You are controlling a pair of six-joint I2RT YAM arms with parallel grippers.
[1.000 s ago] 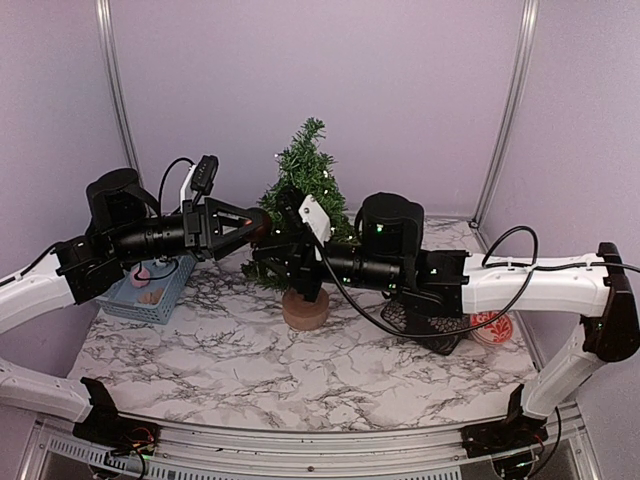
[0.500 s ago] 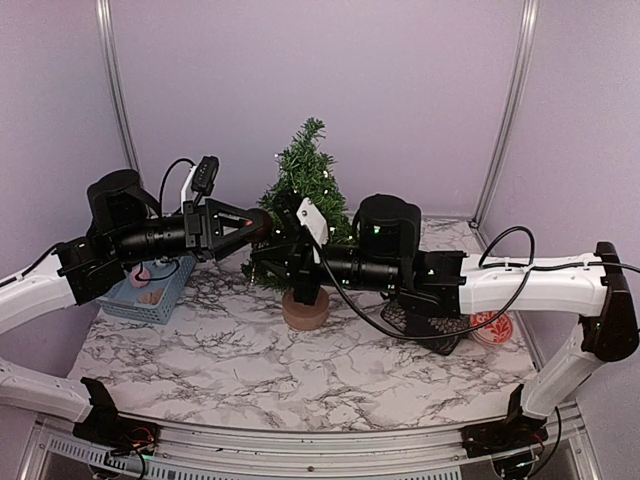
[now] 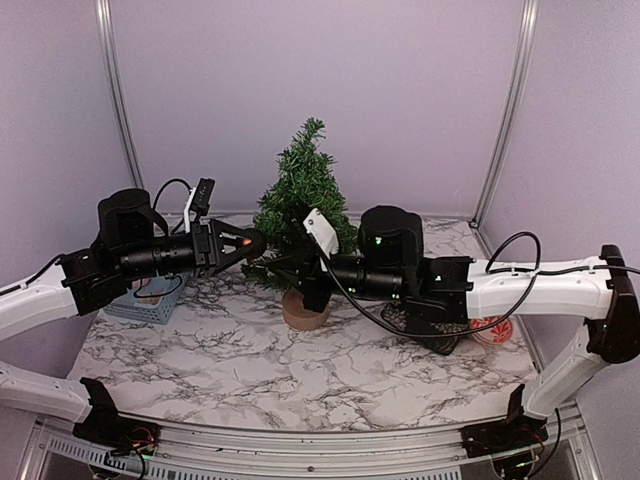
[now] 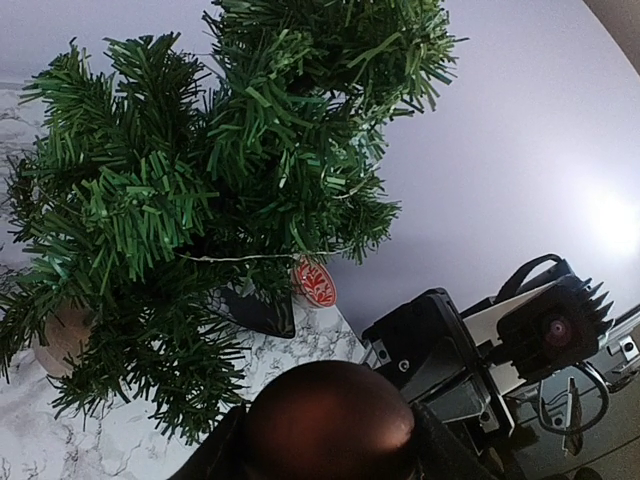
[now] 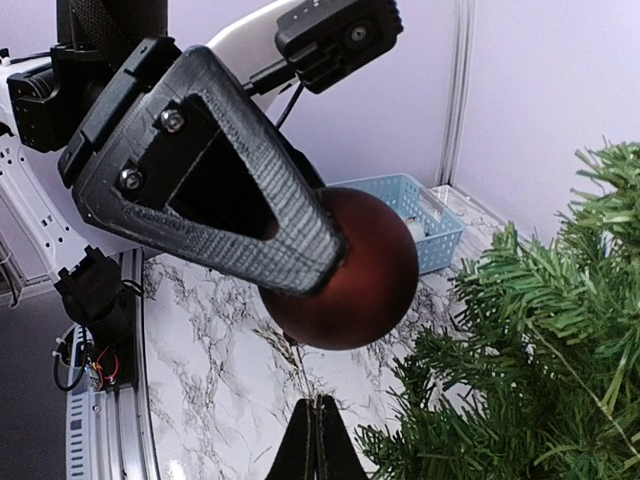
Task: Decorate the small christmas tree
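Note glossy dark-red ball ornament [image 5: 345, 270] clamped in half-open left gripper [image 3: 245, 244], presenting thin hanging thread [image 5: 300, 370] just below to right gripper [image 5: 315, 410], pinched closed on it, for looping onto bristly dark-green small christmas tree [image 3: 303, 195].

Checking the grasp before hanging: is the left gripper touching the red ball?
Touching. The right wrist view shows the left gripper with one finger pressed flat against the ball, which bulges out beneath it.

Soft, even light is falling from overhead on the marble table [image 3: 300, 370], casting only faint shadows. In the left wrist view a bright glare is washing out the lilac wall [image 4: 610, 215], while the dark red bauble [image 4: 330, 425] is blurring close against the lens.
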